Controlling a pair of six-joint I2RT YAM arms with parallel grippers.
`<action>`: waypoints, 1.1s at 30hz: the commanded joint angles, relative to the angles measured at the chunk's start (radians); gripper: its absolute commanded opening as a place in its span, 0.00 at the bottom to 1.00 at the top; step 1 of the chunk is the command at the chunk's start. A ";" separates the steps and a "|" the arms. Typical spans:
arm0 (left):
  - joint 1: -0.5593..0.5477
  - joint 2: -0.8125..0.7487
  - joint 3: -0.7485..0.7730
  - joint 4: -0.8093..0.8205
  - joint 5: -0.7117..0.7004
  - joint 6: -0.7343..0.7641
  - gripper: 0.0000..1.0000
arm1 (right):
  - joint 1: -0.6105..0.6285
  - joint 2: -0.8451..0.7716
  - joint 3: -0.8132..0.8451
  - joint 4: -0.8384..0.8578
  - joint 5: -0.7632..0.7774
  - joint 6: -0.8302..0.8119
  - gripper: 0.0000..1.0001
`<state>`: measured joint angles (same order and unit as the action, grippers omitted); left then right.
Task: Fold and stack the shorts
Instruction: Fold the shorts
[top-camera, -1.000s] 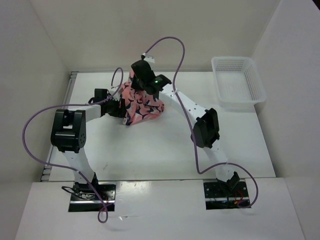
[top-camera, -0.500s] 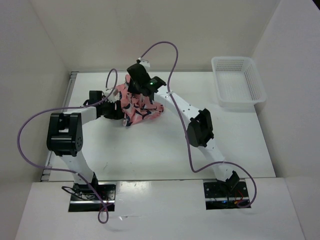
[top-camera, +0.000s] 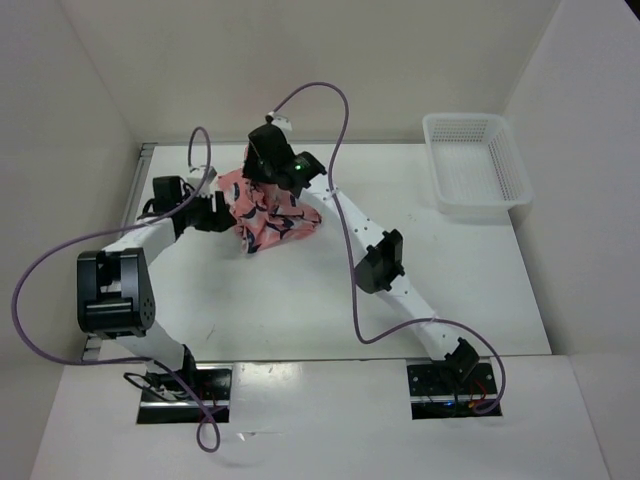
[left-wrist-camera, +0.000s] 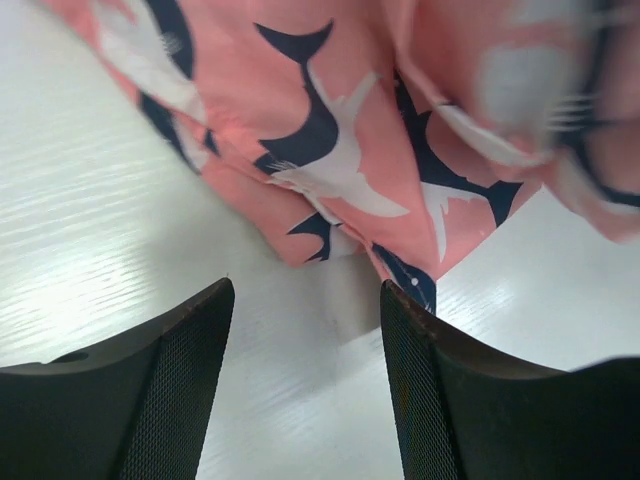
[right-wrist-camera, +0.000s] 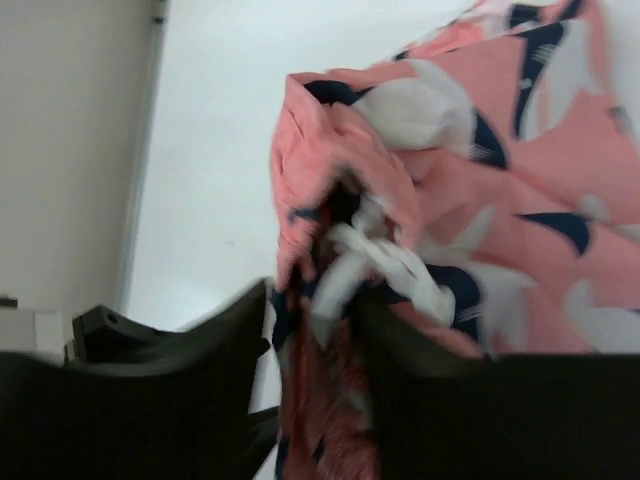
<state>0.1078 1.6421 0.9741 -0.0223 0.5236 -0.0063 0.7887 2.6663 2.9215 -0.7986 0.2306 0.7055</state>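
Near the tabletop's (top-camera: 300, 290) far-left corner, the right gripper (right-wrist-camera: 315, 300) is opening around a bunched fold of the shorts (top-camera: 268, 212) while the left gripper (left-wrist-camera: 307, 292) hovers spread and empty beside the hem, which could swing clear and leave it closing on nothing.

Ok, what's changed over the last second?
Both arms swung left. The right gripper, now opening on the shorts, pulled the bunched fabric left with it. The left gripper backed off left and is open, with the fabric just ahead of it. The basket stayed put.
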 joint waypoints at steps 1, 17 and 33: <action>0.059 -0.097 -0.023 0.012 0.046 0.006 0.68 | 0.006 0.105 0.218 -0.097 -0.075 -0.050 0.58; 0.167 -0.162 0.002 -0.038 0.093 0.006 0.68 | 0.024 0.003 0.211 -0.143 -0.011 -0.078 0.75; 0.138 -0.269 0.140 -0.286 0.010 0.006 0.74 | 0.024 -0.269 0.211 -0.381 0.170 -0.207 1.00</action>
<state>0.2443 1.4147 1.0744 -0.2653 0.5343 -0.0040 0.8074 2.4992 3.0882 -1.1168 0.3443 0.5499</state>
